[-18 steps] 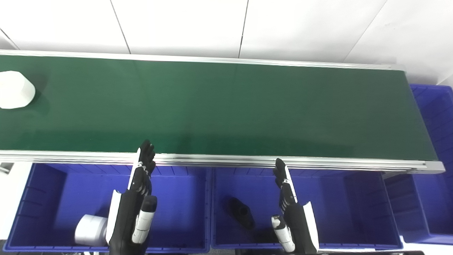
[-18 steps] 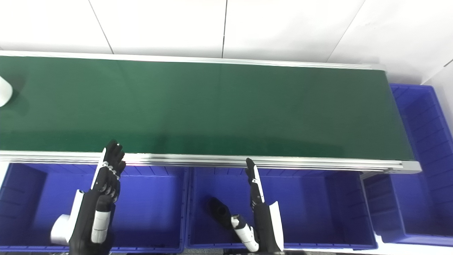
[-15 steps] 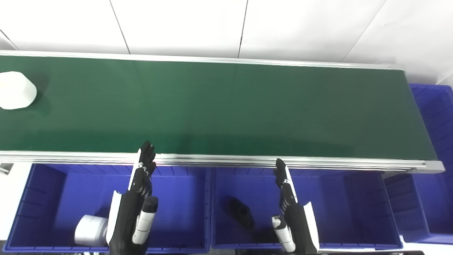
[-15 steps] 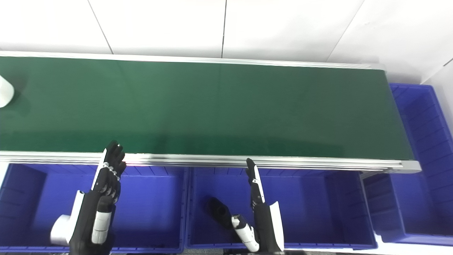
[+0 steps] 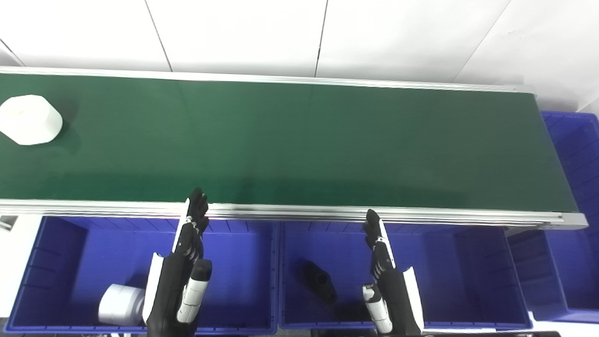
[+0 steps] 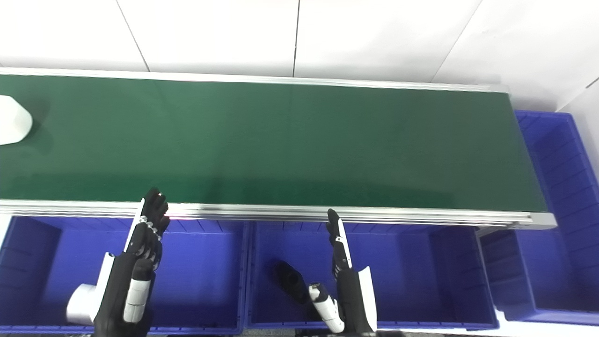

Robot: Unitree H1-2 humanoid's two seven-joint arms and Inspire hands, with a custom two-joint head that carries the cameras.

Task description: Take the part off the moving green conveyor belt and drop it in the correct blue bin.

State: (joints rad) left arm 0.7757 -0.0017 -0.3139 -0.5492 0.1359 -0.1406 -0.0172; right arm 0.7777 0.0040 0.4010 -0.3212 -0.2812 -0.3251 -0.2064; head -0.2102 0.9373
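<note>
At the far left end of the green conveyor belt (image 5: 299,140) lies the white part (image 5: 31,119), a squat, faceted cylinder resting on the belt surface, well apart from both hands. The left eye view shows it whole; in the right eye view it is cut off by the picture's left edge, so only its right portion appears.

Near the belt's front rail sit two blue bins side by side. The left blue bin (image 5: 234,262) holds a white cylindrical piece (image 5: 119,305) in its near left corner, partly hidden behind the left hand (image 5: 182,276). The middle blue bin (image 5: 458,267) holds a dark part (image 5: 319,281), whose shape is hard to make out against the shadowed floor. A further blue bin (image 6: 557,187) stands at the belt's right end, seen more fully in the right eye view.

The left hand is raised over the left bin, fingers straight and spread, fingertips reaching the rail, holding nothing. The right hand (image 5: 388,285) is raised over the middle bin, fingers likewise extended and empty.
</note>
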